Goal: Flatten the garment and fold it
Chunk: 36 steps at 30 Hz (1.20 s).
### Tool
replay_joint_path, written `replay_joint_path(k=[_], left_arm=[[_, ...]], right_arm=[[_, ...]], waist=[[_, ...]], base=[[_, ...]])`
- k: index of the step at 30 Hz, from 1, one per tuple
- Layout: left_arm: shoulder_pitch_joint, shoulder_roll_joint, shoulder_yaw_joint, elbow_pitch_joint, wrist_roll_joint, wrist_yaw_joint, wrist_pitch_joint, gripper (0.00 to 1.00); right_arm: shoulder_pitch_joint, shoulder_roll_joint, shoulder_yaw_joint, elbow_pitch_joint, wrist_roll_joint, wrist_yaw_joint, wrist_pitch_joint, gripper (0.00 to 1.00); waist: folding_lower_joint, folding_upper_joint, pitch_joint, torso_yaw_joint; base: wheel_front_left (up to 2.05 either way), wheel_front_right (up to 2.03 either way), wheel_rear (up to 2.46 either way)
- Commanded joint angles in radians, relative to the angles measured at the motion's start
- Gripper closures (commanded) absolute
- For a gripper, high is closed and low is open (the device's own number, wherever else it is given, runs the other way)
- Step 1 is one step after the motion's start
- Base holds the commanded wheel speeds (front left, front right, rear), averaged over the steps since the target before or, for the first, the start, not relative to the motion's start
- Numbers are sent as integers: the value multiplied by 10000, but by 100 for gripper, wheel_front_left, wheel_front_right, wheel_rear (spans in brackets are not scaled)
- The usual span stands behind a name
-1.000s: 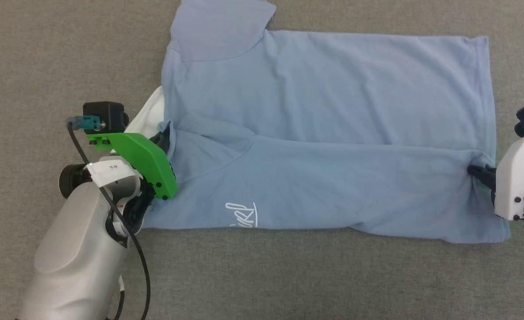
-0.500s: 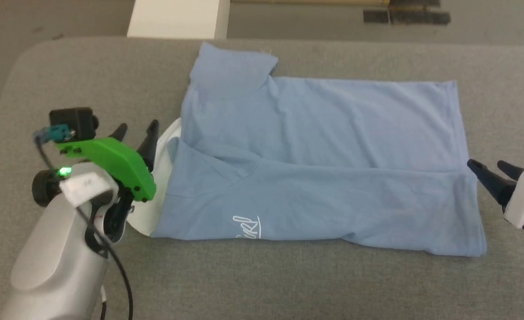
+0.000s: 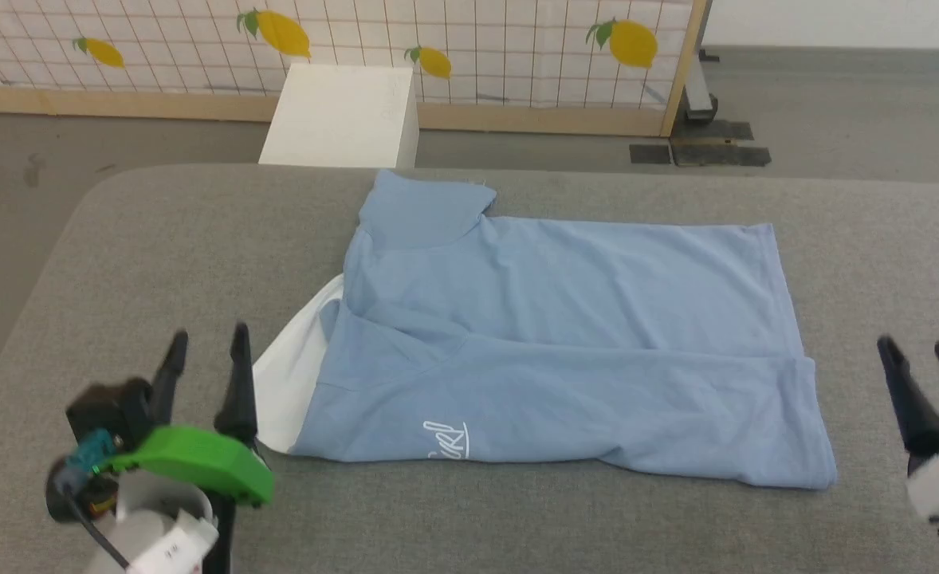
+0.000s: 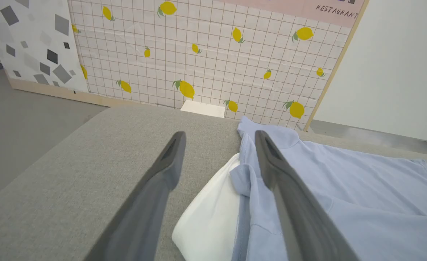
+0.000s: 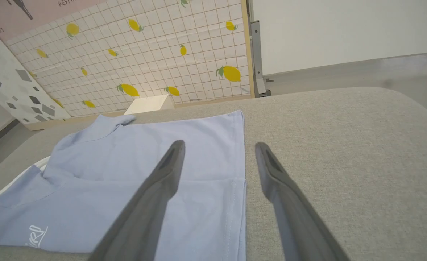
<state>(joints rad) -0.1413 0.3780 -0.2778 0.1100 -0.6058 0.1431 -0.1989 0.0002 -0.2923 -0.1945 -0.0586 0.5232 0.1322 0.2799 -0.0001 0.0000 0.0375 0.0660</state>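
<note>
Grey woven-fabric padded table (image 3: 159, 263): bare strip along near edge, wide free margins both sides. Left gripper (image 3: 208, 336), dark fingers apart, empty, just beside white lining edge of large light-blue knit garment (image 3: 565, 343). Right gripper (image 3: 913, 347) apart, empty, near hem side. Garment mid-table, near part doubled over, white script logo at near edge. Beyond: white box (image 3: 342, 115), lemon-print grid panel (image 3: 477, 40), grey floor (image 3: 836, 96).

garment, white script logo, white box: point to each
garment (image 3: 565, 319), head view, middle of the blue body
white script logo (image 3: 445, 441), head view, centre of the lettering
white box (image 3: 342, 112), head view, its top face
</note>
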Motion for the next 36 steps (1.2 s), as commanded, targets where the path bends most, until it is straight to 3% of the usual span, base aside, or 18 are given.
replay_joint_path(k=[1,12,16,20,29,33,36], left_arm=[[315,-118,-13,0,7,37,-144,0],[1405,-547,51,189,-61,94,-505,0],[1324,-480,-105,349,-104,125,-11,0],[607,-264,-587,456,-188,250,1925,0],[-1654,149,-1814,783,-529,1107,8006,0],[-2244,268,-2229,972,-393,1225,9243,0],[-2435,334,-2396,1305,-248,1306,9572,0]], right_arm=[[346,102,-17,107,-132,-15,-303,0],[1528,683,-112,795,-37,-15,-1027,0],[1472,653,-81,841,3,-15,-1022,0],[1323,553,-107,825,34,-15,-996,0],[889,392,-19,757,146,-15,-832,0],[728,359,-8,733,213,-15,-794,0],[586,318,20,704,241,-15,-804,0]], waist=[[1,0,-206,71],[1,0,-344,77],[1,0,-276,44],[1,0,-72,93],[1,0,711,-9],[1,0,1101,-151],[1,0,1333,-265]], base=[[0,0,0],[0,0,0],[0,0,0],[0,0,0],[0,0,0],[0,0,0],[0,0,0]])
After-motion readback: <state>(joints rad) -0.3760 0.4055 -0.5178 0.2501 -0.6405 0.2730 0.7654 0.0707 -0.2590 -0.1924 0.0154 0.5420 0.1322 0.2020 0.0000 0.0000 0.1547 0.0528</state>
